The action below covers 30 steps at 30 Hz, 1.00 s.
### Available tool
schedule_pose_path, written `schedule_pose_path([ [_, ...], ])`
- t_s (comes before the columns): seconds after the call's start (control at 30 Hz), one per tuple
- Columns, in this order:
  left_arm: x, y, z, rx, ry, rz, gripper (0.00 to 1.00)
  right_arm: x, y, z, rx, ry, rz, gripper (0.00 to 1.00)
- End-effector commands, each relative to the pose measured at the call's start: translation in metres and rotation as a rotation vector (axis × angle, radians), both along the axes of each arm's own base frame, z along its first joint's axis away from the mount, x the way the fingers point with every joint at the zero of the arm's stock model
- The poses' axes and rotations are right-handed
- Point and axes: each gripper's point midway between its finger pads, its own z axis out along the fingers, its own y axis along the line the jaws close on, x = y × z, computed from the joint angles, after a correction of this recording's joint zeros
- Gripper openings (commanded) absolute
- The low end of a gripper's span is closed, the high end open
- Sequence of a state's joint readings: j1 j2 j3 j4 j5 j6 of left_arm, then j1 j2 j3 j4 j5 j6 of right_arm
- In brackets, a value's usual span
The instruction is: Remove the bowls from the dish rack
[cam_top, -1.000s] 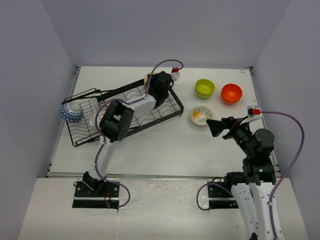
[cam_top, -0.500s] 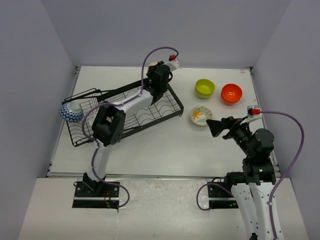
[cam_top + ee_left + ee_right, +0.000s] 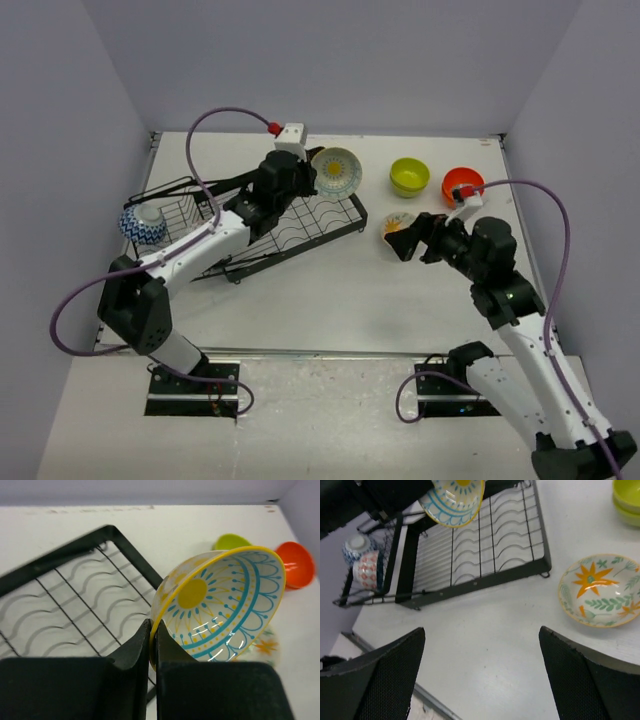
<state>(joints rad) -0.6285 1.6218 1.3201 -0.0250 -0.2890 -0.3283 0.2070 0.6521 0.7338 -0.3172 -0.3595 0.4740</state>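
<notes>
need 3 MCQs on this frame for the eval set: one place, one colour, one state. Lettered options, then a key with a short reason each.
1. Where is the blue-and-white bowl?
A) in the small end basket of the dish rack
B) upside down on the rack's main grid
C) held by a gripper

2. What colour is the centre of the teal-patterned bowl pinched by the left gripper?
A) red
B) black
C) yellow

3. What state is the right gripper in?
A) shut on a bowl
B) open, holding nothing
C) shut on a rack wire

Key:
1 A: the top view shows it inside the wire basket at the rack's left end.
2 C: the left wrist view shows a yellow disc inside the teal rings.
3 B: its fingers stand wide apart with only bare table between them.
</notes>
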Motion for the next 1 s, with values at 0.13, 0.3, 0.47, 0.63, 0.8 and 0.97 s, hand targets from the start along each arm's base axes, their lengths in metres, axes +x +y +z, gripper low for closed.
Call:
schedule_pose_path([
  [0.13,-0.077,-0.059,0.027,-0.462,0.096,-0.149,0.0,0.038,0.021,0.006,-0.309,0.05,-0.129,0.82],
  [0.3,-0.107,-0.059,0.032,-0.514,0.118,-0.163,0.0,0.053,0.025,-0.013,-0.424,0.113,-0.196,0.59],
  [0.47,-0.124,-0.056,0.031,-0.524,0.136,-0.177,0.0,0.062,0.034,-0.027,-0.458,0.14,-0.202,0.39],
  [0.63,-0.132,-0.053,0.028,-0.529,0.145,-0.182,0.0,0.067,0.041,-0.024,-0.443,0.126,-0.218,0.05],
  [0.8,-0.134,-0.056,0.029,-0.534,0.143,-0.203,0.0,0.072,0.05,-0.015,-0.395,0.101,-0.209,0.0],
  [0.97,-0.131,-0.055,0.033,-0.455,0.129,-0.214,0.17,0.077,0.043,-0.021,-0.396,0.159,-0.221,0.0],
])
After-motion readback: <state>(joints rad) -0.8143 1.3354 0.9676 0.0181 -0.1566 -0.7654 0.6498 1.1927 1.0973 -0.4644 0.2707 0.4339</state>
